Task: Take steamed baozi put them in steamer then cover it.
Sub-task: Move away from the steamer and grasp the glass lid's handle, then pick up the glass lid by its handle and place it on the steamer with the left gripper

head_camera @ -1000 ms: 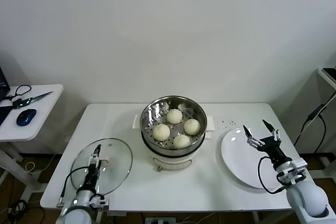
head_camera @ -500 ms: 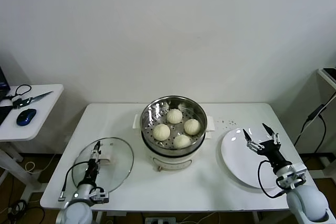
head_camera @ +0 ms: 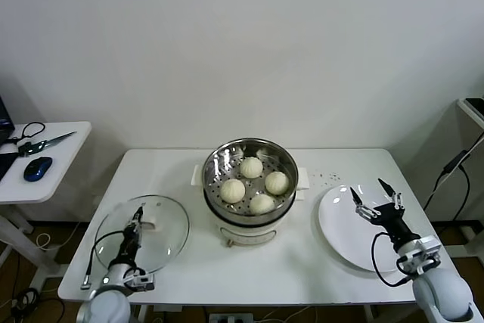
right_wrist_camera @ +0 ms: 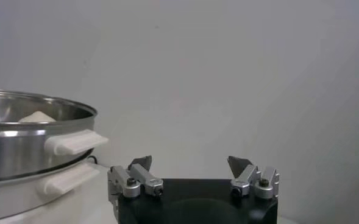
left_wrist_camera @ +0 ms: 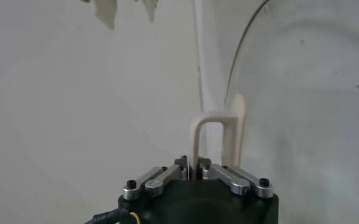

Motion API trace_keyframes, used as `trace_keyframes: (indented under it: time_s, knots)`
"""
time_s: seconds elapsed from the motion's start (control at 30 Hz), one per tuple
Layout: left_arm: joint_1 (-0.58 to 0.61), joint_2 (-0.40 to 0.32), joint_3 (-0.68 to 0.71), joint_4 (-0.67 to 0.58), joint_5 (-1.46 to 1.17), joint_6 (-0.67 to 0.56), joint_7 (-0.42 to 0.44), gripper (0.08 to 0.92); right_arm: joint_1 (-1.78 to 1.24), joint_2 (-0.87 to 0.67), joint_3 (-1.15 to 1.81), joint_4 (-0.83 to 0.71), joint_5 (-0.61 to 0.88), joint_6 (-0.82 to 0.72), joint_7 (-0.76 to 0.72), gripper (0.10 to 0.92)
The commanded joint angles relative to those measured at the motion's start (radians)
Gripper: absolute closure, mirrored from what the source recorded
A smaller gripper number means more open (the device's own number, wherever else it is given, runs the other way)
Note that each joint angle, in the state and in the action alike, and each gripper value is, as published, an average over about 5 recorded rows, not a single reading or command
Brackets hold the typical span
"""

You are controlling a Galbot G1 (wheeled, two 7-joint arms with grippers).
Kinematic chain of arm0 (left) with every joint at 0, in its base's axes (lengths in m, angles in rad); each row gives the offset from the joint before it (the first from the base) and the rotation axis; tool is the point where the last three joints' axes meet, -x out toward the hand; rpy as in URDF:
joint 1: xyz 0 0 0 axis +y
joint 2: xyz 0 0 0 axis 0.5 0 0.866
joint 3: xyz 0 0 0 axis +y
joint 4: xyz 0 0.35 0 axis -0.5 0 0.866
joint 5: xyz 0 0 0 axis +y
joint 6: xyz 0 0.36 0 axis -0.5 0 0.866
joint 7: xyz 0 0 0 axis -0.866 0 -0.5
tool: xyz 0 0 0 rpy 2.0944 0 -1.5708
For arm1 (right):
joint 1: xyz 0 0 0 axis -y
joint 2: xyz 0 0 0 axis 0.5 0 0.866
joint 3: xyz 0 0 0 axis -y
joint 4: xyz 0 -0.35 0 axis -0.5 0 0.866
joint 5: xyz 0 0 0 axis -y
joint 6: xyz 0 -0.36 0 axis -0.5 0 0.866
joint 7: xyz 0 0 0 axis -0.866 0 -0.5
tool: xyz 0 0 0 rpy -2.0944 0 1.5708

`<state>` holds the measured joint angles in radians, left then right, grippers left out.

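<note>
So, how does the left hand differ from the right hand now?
The left hand is shut on the lid handle; the right hand is open and holds nothing. The left hand is over the lid, left of the steamer; the right hand hovers over the plate, on the steamer's right. Both are raised, near the table's front.

White wall (head_camera: 242, 43), white table (head_camera: 174, 179), side desk (head_camera: 53, 164).

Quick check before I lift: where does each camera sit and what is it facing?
Head view: high up, facing down at the table; both arms show.
Left wrist view: behind the left gripper, shut on the lid handle.
Right wrist view: behind the open right gripper, facing the wall, steamer at the left edge.
Shared: head view also shows steamer, lid.
</note>
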<state>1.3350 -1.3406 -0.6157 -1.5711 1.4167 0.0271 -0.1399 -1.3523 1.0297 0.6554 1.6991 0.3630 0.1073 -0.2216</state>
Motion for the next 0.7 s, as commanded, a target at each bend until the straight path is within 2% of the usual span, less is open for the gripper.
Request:
trace_keyframes:
  time_s: [0.03, 0.2, 0.43, 0.6, 0.7]
  knots:
    - [0.044, 0.049, 0.004, -0.157, -0.092, 0.032, 0.009, 0.842, 0.002, -0.006, 0.026, -0.02, -0.021, 0.001, -0.005, 0.203]
    - [0.092, 0.112, 0.004, -0.288, -0.128, 0.119, 0.024, 0.849, 0.009, -0.013, 0.035, -0.033, -0.021, 0.001, -0.004, 0.203]
    - [0.129, 0.244, 0.0, -0.477, -0.147, 0.348, 0.111, 0.849, 0.033, -0.016, 0.033, -0.049, -0.028, 0.002, -0.002, 0.203]
    - [0.088, 0.364, 0.033, -0.557, -0.217, 0.46, 0.169, 0.849, 0.054, -0.018, 0.028, -0.049, -0.044, 0.001, -0.001, 0.203]
    - [0.021, 0.438, 0.124, -0.59, -0.237, 0.535, 0.205, 0.849, 0.065, -0.018, 0.013, -0.049, -0.048, -0.002, 0.0, 0.203]
